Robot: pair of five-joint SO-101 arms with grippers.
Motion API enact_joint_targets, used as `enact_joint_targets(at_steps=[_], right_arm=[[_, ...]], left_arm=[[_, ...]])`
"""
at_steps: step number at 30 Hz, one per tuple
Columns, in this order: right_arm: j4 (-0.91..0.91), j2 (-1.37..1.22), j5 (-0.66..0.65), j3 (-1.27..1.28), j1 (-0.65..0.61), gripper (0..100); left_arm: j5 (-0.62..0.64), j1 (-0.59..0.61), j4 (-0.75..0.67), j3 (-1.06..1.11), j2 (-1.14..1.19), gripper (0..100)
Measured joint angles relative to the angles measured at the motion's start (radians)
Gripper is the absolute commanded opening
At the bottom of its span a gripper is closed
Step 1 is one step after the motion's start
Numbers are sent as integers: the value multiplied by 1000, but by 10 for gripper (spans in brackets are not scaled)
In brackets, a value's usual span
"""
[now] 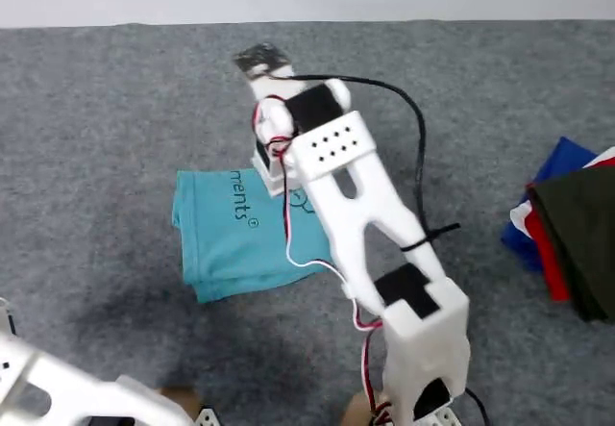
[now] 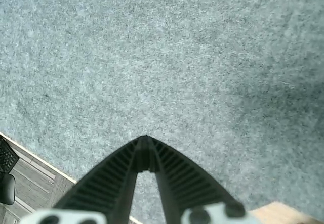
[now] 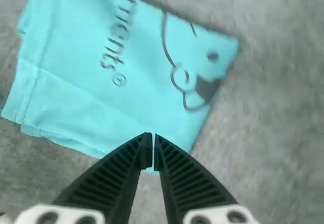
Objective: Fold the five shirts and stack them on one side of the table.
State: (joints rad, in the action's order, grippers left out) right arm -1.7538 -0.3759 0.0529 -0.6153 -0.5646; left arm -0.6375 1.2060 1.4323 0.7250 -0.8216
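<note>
1. Teal shirt [image 3: 116, 67] lies folded beneath your right gripper [image 3: 149, 139]; the jaws are pressed together with nothing between them, and the tips hang over the shirt's near edge where it meets the grey felt [image 3: 273, 133]
2. In the high view your right arm [image 1: 356, 205] stretches from its base at the table's near side out over that shirt [image 1: 235, 238], covering one corner of it; the shirt rests flat near the middle of the table, with dark lettering and a line drawing facing up
3. Your left gripper [image 2: 146, 148] is also closed tight, empty, above bare felt [image 2: 167, 57] close to the table's edge, with wooden floor [image 2: 30, 176] showing past it
4. Your left arm [image 1: 58, 388] sits low at the near left corner of the high view, well apart from the teal shirt
5. A stack [image 1: 572, 224] of folded shirts sits at the right side of the table: blue lowest, then white, then red, with a dark one on top, well clear of both grippers
</note>
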Motion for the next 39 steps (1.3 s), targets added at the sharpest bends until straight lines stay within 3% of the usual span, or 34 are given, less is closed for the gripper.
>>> enact_joint_targets(at_steps=[8,14,17,28,35,39], right_arm=[[0,120,130,207,25,56],[49,60,210,218,23,313],[97,-15,245,218,23,378],[305,-227,256,218,2,379],[336,-307,256,218,-37,376],[338,-321,256,216,-38,262]], left_arm=[[0,0,-2,31,0,2],[0,0,-6,52,0,2],[0,0,-9,52,0,2],[0,0,-26,52,0,2],[0,0,-26,52,0,2],[0,0,-26,52,0,2]])
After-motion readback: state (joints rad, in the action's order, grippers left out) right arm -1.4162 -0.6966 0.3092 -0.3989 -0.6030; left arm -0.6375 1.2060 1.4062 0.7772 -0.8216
